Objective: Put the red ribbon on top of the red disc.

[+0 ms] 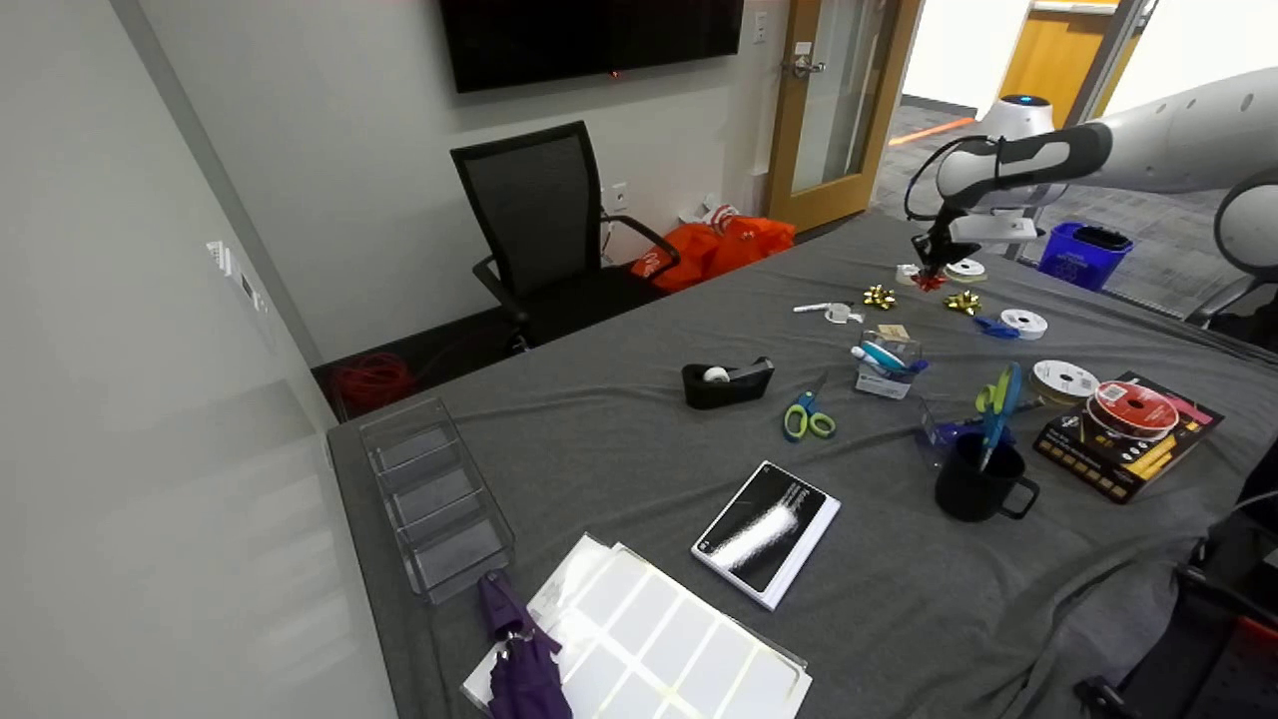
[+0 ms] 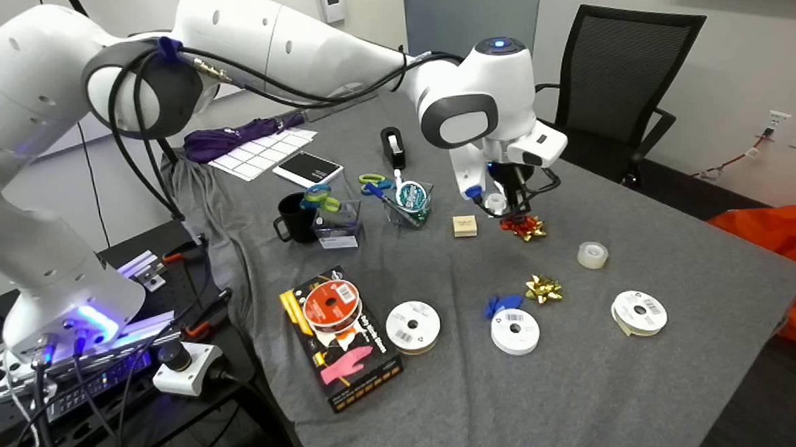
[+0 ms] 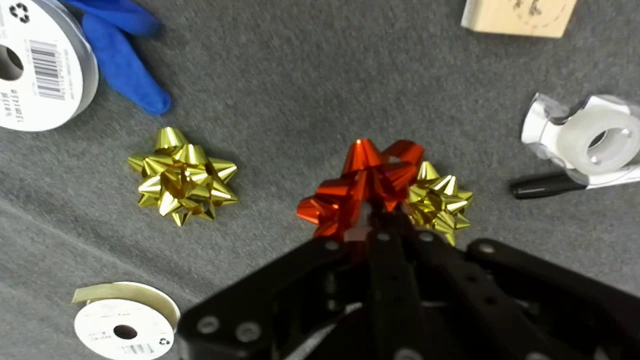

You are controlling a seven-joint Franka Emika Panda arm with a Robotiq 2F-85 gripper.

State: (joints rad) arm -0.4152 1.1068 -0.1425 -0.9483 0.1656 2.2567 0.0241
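The red ribbon is a shiny foil bow (image 3: 357,185) in the wrist view. It also shows in both exterior views (image 1: 929,284) (image 2: 517,225). My gripper (image 3: 382,215) is shut on it, fingers nearly together, pointing down; the same gripper shows in both exterior views (image 1: 931,266) (image 2: 520,210). The bow seems a little above the cloth, beside a gold bow. The fingertips are partly hidden by the bow. The red disc is a flat red spool (image 2: 317,309) with a white label, lying on a black box, also in an exterior view (image 1: 1126,407). It is out of the wrist view.
The black box (image 2: 372,378) bears the red disc. A white spool (image 2: 401,319) stands beside it. Another white spool (image 2: 506,330), a blue object (image 2: 508,303), a gold bow (image 2: 544,289) and a wooden block (image 2: 465,228) lie between. A mug (image 2: 296,222) holds scissors.
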